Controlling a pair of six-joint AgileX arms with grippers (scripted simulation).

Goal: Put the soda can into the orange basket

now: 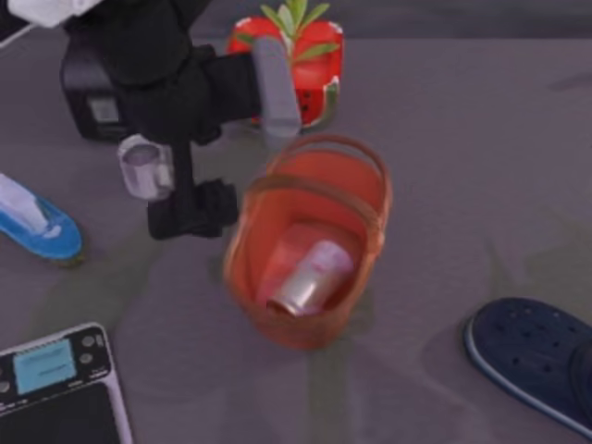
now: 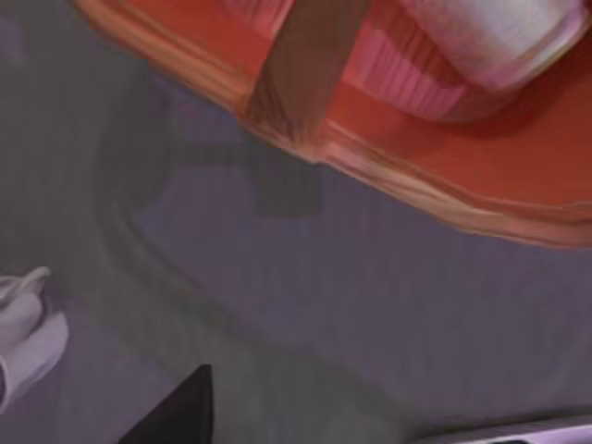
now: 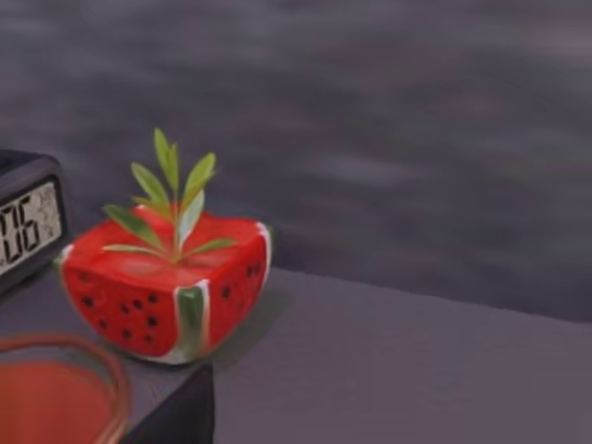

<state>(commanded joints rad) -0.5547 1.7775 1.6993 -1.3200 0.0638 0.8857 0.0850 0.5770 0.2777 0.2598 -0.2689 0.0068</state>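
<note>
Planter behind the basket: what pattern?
Red watermelon planter, black seeds, green-white corners; right wrist view shows it best.

Rendered tabletop (image 1: 481,166); shoe (image 1: 532,356), planter (image 1: 310,65), clock (image 3: 28,227)

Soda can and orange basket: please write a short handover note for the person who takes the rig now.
Left end effector: over the table beside the orange basket, on its left; holds nothing, fingers unclear.
Right end effector: outside the top view.
Soda can: lying on its side inside the basket.
Done: the can is in the basket.
Left: probably only pulling the left arm away.
</note>
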